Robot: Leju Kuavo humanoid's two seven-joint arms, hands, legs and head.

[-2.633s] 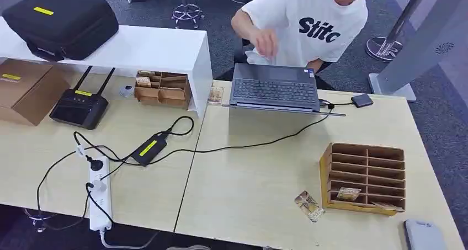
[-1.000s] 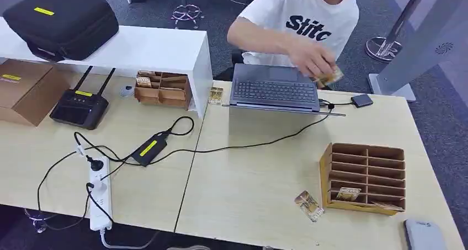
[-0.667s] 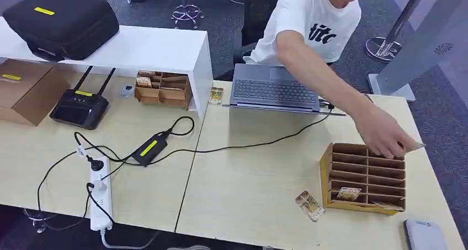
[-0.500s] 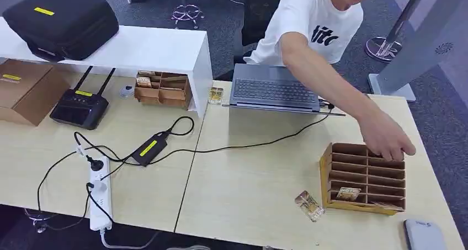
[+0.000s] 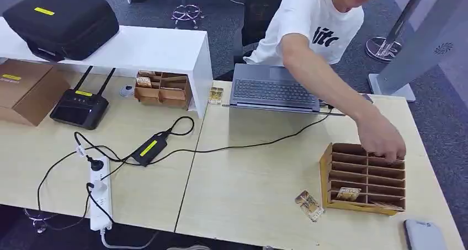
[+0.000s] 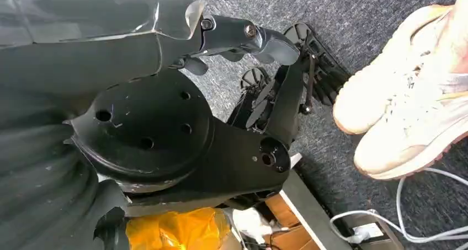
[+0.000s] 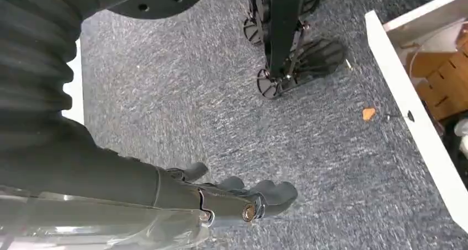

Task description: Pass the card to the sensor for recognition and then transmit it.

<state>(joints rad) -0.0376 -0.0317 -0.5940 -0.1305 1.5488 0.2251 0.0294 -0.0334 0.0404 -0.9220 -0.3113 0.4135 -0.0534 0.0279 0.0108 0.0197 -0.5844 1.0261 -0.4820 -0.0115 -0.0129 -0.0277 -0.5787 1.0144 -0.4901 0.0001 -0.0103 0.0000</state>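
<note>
A card (image 5: 308, 205) lies flat on the table just left of the brown slotted cardboard organizer (image 5: 325, 173). Another card (image 5: 348, 193) sits in one of its lower slots. A person's hand (image 5: 383, 142) reaches into the organizer's upper right slots. A grey flat device (image 5: 422, 234) lies at the table's near right corner. My left hand (image 6: 243, 37) hangs beside my body over the carpet, fingers loose, holding nothing. My right hand (image 7: 237, 197) also hangs over the carpet with nothing in it.
A laptop (image 5: 274, 90) stands open at the table's far side in front of the person. Left of it are a card (image 5: 215, 95), a cardboard tray (image 5: 163, 89), a white shelf (image 5: 138, 46), a router (image 5: 80, 107), cables and a power strip (image 5: 99, 200).
The person took a card from near the laptop and reached across to the organizer; their hand now rests at its upper right slots and the card is hidden.
</note>
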